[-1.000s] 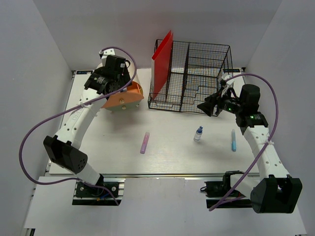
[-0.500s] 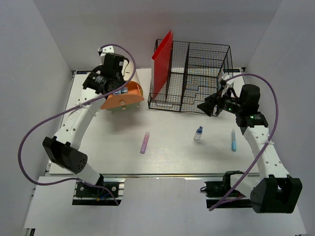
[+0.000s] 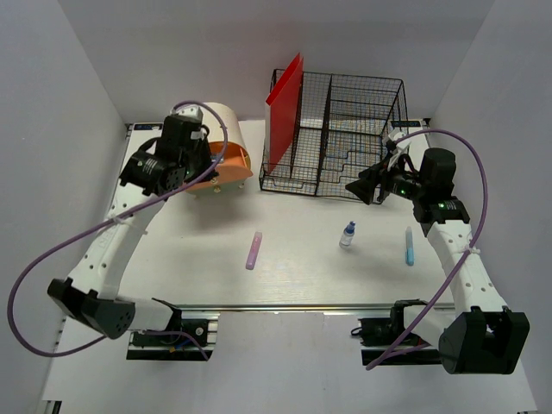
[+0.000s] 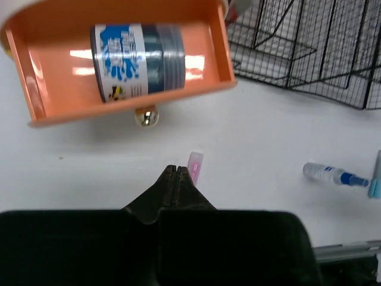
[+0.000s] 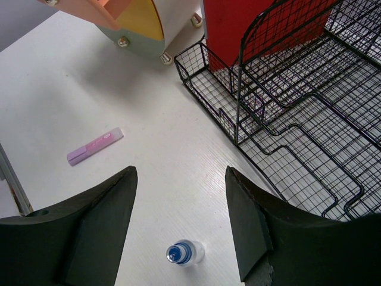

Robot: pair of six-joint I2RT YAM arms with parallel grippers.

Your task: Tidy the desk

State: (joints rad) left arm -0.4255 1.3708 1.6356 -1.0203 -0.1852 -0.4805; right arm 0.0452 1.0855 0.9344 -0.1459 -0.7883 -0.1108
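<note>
Desk (image 3: 302, 276) spans top view under both arms; L gripper (image 4: 177, 170) pinched closed, empty, near orange drawer (image 4: 59, 71); only L wrist cam shows jar (image 4: 137, 59) lying inside; R gripper (image 5: 181, 179) spread wide near small bottle (image 5: 184, 252), beside wire basket (image 5: 239, 107).

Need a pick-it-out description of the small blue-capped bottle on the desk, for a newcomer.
Find the black wire basket at the back of the white desk. Of three small items on the tabletop in front of it, the small clear bottle is the middle one. Its neighbours are a flat pink stick and a slim light-blue pen; it alone is stubby with a blue cap.
</note>
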